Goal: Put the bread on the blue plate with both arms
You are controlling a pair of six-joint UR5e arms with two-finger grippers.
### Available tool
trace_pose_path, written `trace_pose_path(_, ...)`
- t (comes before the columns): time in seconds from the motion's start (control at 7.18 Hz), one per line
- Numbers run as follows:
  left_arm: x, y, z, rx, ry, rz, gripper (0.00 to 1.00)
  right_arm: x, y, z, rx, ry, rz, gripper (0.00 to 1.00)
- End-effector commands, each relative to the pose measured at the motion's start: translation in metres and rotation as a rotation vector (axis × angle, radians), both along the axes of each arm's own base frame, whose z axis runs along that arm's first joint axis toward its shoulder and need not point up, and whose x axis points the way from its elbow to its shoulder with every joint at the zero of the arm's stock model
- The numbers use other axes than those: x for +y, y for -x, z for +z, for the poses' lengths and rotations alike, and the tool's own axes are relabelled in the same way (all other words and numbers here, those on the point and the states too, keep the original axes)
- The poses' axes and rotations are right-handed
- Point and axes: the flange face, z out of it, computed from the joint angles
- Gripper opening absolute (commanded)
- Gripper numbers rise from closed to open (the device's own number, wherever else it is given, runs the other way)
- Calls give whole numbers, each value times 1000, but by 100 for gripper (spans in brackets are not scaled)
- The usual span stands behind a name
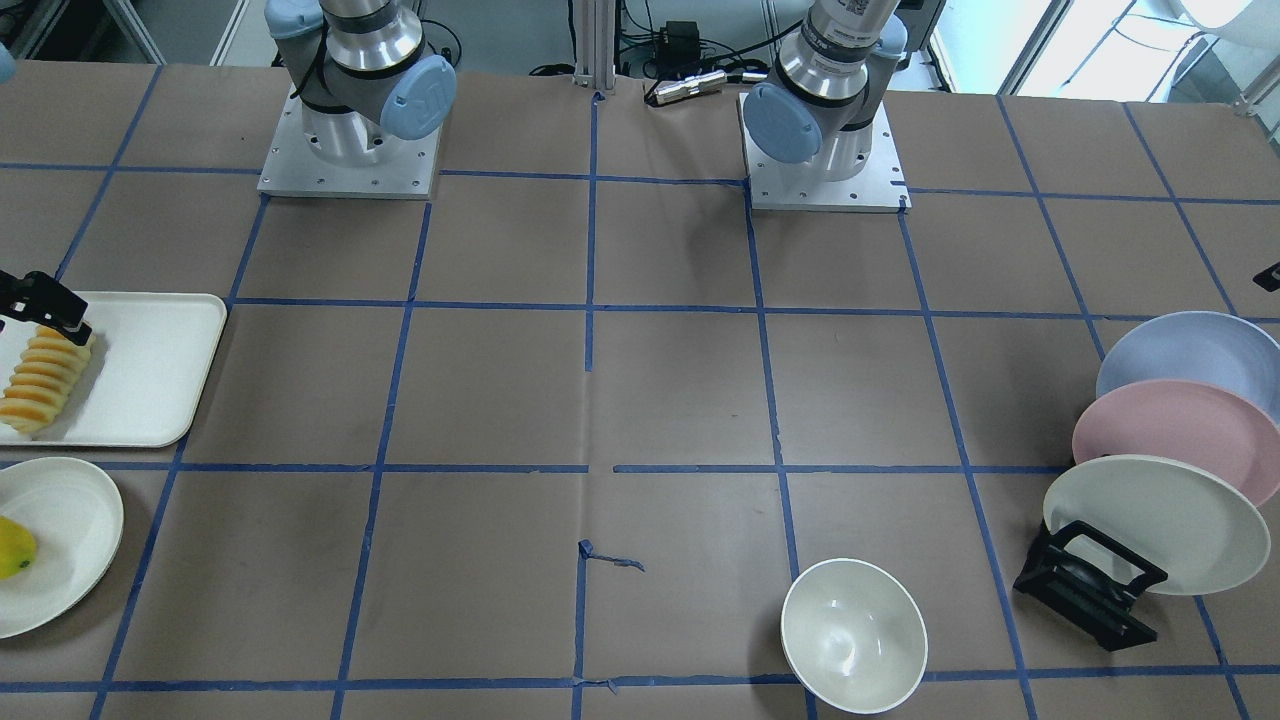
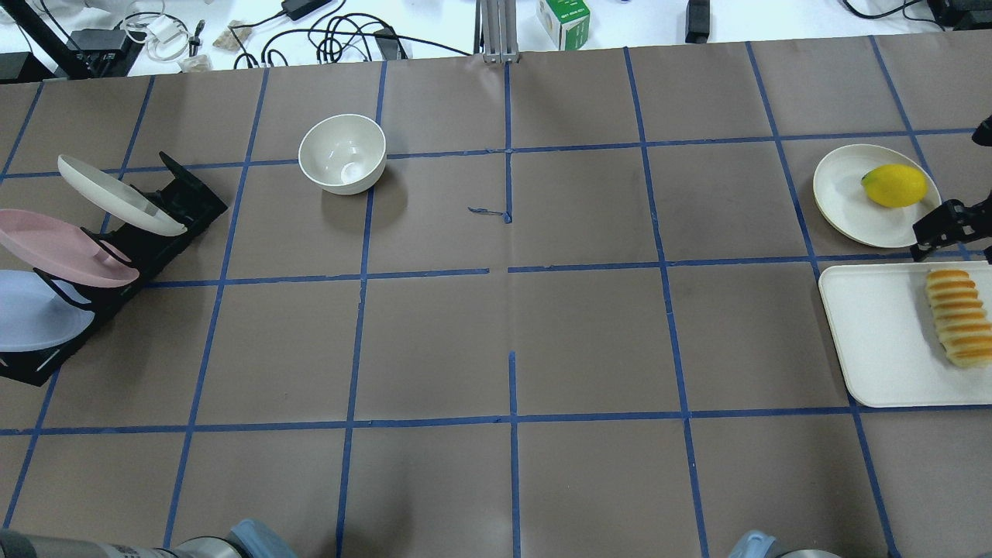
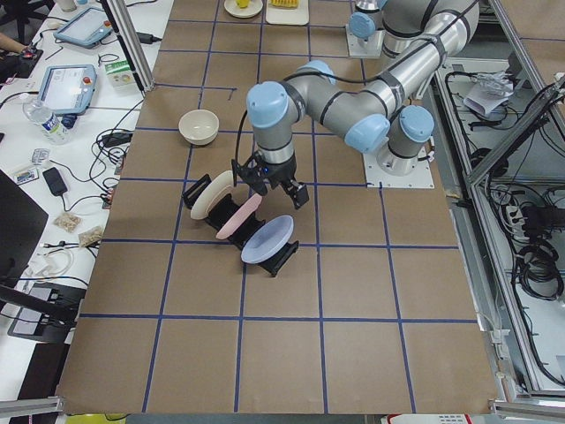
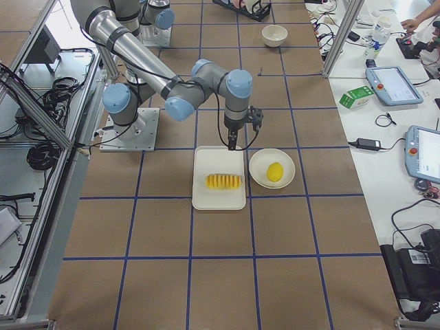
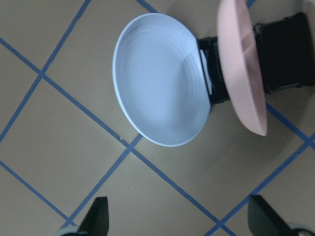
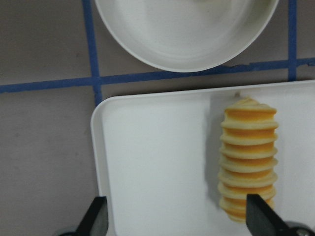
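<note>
Your bread [image 6: 248,160] lies on the white tray [image 6: 147,162], off-centre under the right gripper [image 6: 178,219]. Drop straight down and one finger likely lands on the loaf. The blue plate [image 5: 157,78] leans in the rack [image 5: 290,54] with the pink plate [image 5: 243,64] just beside it, so a sloppy pull could drag that too. The left gripper [image 5: 179,219] hovers above. Both jaws are spread wide, empty and touching nothing.

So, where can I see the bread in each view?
Front-facing: bread at left edge.
Overhead: bread at right edge.
Exterior left: bread at top edge, tiny.
Exterior right: bread at centre.
Left wrist: not in it.
Right wrist: bread right of centre.
Shared landmark: the white tray under it.
</note>
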Motion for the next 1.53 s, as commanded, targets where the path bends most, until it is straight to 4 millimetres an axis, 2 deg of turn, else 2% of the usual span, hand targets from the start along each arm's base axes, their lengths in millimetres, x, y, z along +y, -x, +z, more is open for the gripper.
trace_pose_path(0.0,-1,-38,-64,2,-38,21,100,-4,53,-51,40,-8,48,100)
trace_pose_path(0.14,-3,-46,-78,-7,-71,19,90,-4,75,-77,38,-8,43,100)
trace_pose_path(0.28,-2,-49,-79,-25,-86,18,81,-7,87,-93,54,3,52,100)
trace_pose_path(0.42,-3,-49,-80,-23,-87,21,81,-7,87,-98,48,3,43,100)
trace_pose_path(0.56,-2,-48,-83,-16,-88,21,66,-6,86,-102,39,-1,37,100)
trace_pose_path(0.97,-4,-48,-84,-8,-80,24,66,-1,80,-127,-3,-41,-11,100)
trace_pose_path(1.11,-5,-48,-89,0,-79,25,66,-1,80,-128,-5,-43,-25,78)
trace_pose_path(1.25,-9,-46,-93,32,-49,29,66,0,80,-128,-5,-48,-42,42)
trace_pose_path(1.39,-11,-48,-98,31,-46,28,65,2,78,-129,-19,-70,-66,0)
